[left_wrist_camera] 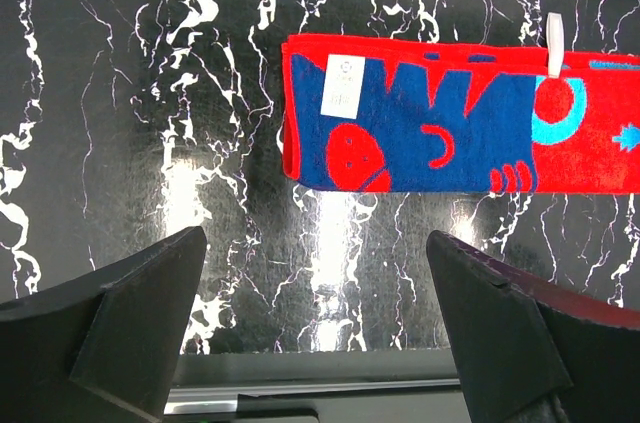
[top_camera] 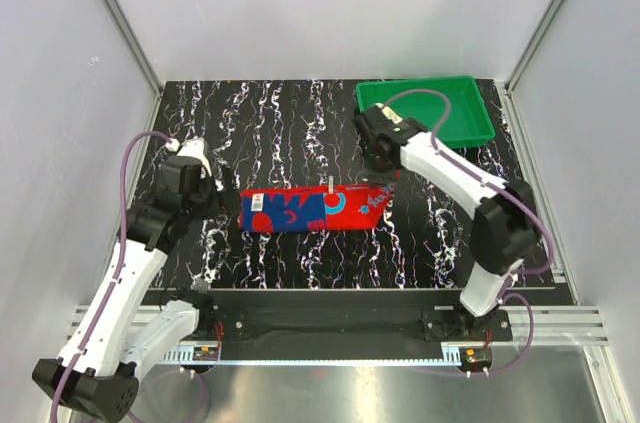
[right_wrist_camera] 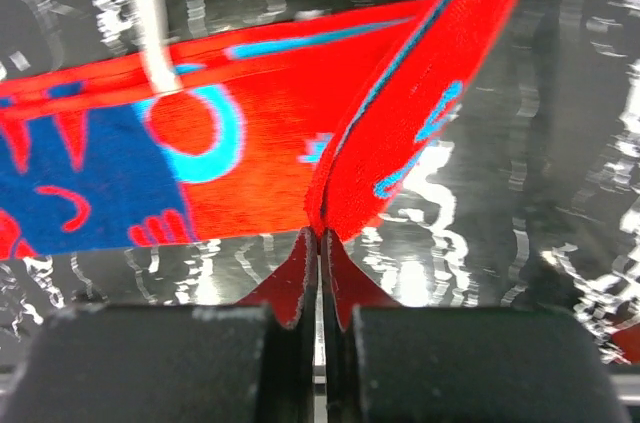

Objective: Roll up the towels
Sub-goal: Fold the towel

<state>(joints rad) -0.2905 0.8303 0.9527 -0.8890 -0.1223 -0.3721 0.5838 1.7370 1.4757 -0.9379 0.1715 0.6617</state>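
A red towel [top_camera: 310,209] with blue and teal patterns lies folded into a long strip across the middle of the marbled black table. A white label and a small white loop show on it. My right gripper [right_wrist_camera: 322,235] is shut on the towel's right end [right_wrist_camera: 420,113], which it holds lifted and folded up off the table. The left gripper [left_wrist_camera: 315,273] hovers open just off the towel's left end [left_wrist_camera: 400,118], its fingers [left_wrist_camera: 150,293] wide apart with nothing between them. A pale yellow towel is not in view.
A green plastic tray [top_camera: 425,109] stands at the back right corner, behind the right arm. White walls close in the table on three sides. A metal rail [top_camera: 340,323] with the arm bases runs along the near edge.
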